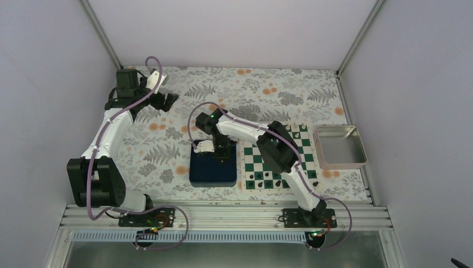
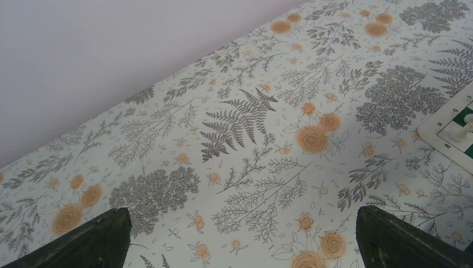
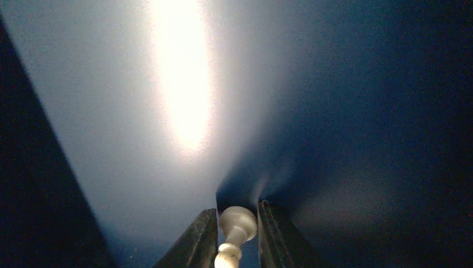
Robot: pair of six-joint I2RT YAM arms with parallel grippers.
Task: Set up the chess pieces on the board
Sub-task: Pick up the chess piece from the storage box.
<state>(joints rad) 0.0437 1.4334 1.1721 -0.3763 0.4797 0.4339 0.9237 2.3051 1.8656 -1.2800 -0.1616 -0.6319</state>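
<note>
The green-and-white board [image 1: 252, 167] lies right of centre. Black pieces [image 1: 262, 177] stand on its near rows and a few white ones [image 1: 302, 129] at its far edge. My right gripper [image 1: 221, 153] reaches down into the dark blue tray [image 1: 212, 172]. In the right wrist view its fingers [image 3: 237, 215] are shut on a small white chess piece [image 3: 237, 224] just above the blue tray floor. My left gripper [image 1: 167, 100] hovers open and empty at the far left. In its wrist view [image 2: 241, 215] a corner of the board [image 2: 440, 129] and one white piece [image 2: 463, 132] show at the right edge.
A shiny metal tray [image 1: 339, 146] sits just right of the board. The floral tablecloth [image 1: 268, 89] covers the table. White walls close in the back and sides. The right arm's forearm crosses over the board's left half.
</note>
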